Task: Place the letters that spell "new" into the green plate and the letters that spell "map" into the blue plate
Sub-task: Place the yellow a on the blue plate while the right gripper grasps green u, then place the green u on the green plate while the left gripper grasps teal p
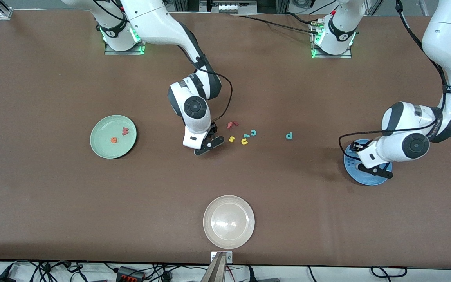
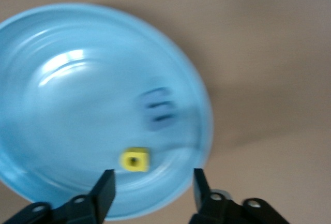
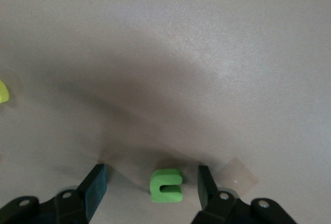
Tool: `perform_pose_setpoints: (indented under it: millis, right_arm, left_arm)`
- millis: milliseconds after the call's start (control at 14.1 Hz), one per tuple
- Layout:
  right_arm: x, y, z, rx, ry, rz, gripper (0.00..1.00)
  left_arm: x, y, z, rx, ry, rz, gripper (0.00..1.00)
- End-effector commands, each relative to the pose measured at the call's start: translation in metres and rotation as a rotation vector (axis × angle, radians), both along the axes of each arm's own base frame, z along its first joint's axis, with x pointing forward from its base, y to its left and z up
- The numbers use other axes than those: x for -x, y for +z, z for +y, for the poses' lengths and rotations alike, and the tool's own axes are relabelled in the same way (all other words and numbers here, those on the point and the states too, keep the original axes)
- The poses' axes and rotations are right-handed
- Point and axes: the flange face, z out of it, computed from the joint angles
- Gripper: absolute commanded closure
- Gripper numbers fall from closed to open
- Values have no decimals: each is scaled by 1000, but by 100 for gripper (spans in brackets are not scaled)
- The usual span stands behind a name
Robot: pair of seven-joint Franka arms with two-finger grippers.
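The beige-white plate (image 1: 228, 221) sits at the bench's (image 1: 53, 203) near edge. Over the blue plate (image 2: 62, 105), the left end effector (image 2: 151, 188) gapes above yellow "a" (image 2: 135, 160) and blue "m" (image 2: 158, 109). The right end effector (image 3: 150, 185), fingers apart, straddles green "n" (image 3: 166, 185) mid-bench.

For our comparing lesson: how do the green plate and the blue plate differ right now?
The green plate holds an orange "e" and a pinkish-red "w"; the blue plate holds a yellow "a" and a blue "m". The left gripper hangs over the blue plate; nothing hangs over the green plate. Both are round.
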Motion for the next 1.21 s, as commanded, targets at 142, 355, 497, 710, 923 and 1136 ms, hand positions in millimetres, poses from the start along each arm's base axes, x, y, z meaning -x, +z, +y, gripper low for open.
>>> perform_pose_setpoints:
  millis: [142, 355, 497, 710, 923, 1136]
  right_arm:
    - [2, -4, 4, -3, -13, 8, 38]
    - [1, -4, 4, -3, 5, 8, 74]
    - [0, -1, 4, -5, 3, 4, 81]
    - [-15, 21, -7, -25, -24, -17, 88]
    - [-45, 69, -56, -33, -109, 33, 90]
    - [-72, 115, -146, 9, -245, 160, 89]
  left_arm:
    - [20, 50, -126, -9, 64, -25, 0]
    - [40, 31, -192, -3, 135, -34, 0]
    - [57, 8, -210, 33, 195, -79, 0]
    - [78, -18, -229, 52, 179, -99, 0]
    - [88, -45, -245, -20, 202, -145, 0]
    - [88, -53, -244, -20, 194, -161, 3]
